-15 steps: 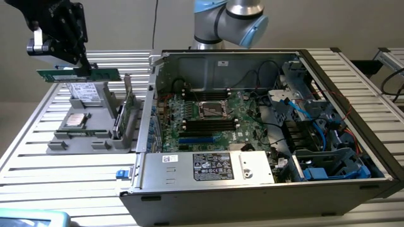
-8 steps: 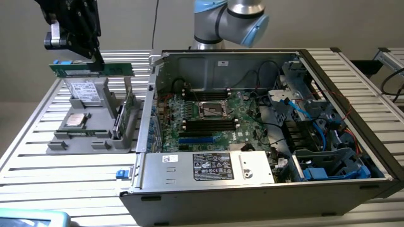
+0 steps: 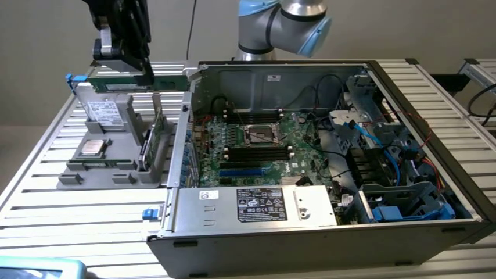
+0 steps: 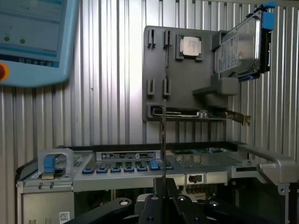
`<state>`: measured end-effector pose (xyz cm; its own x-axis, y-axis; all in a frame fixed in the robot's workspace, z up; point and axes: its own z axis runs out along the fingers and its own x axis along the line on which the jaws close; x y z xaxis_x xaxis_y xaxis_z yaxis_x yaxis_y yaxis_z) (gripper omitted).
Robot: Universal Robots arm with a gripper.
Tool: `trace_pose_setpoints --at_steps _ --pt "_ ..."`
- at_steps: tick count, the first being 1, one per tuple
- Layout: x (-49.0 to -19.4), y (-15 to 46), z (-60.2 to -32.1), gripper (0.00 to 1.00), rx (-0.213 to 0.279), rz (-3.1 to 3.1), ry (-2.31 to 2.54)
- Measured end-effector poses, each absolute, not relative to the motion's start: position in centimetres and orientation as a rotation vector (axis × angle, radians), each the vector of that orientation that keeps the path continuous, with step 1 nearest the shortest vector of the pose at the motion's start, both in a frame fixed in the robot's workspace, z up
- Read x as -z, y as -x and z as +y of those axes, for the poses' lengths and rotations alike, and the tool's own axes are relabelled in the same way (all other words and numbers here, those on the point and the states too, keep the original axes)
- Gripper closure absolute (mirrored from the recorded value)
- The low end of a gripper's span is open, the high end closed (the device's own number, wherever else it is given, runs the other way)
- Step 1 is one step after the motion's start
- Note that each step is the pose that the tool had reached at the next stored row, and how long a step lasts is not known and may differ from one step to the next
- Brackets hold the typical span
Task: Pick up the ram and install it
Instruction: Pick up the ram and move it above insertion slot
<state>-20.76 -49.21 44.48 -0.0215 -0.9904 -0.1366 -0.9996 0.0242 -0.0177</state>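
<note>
My gripper (image 3: 130, 68) hangs above the back of the grey parts holder (image 3: 116, 168), at the exterior view's left. It is shut on the ram (image 3: 159, 85), a long thin green-black stick held level under the fingers. In the wrist view the ram (image 4: 163, 140) shows edge-on as a thin line rising from between the shut gripper (image 4: 163, 184). The open computer case (image 3: 310, 232) lies to the exterior view's right. Its motherboard (image 3: 256, 139) faces up, with black memory slots (image 3: 256, 153) beside the processor socket.
The holder (image 4: 182, 79) carries a silver hard drive (image 4: 238, 44), a processor chip (image 4: 190, 45) and a green card with a metal bracket (image 3: 157, 142). A blue-edged teach pendant (image 4: 32, 37) lies on the slatted table. Cables and drive cages fill the case's right side.
</note>
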Motion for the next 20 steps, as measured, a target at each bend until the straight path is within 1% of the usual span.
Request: trace_pose_setpoints --at_steps 10,20 --pt "-44.5 16.2 -49.2 0.86 -0.189 2.134 2.084" --pt "-44.1 11.7 -49.6 0.86 -0.195 2.134 2.084"
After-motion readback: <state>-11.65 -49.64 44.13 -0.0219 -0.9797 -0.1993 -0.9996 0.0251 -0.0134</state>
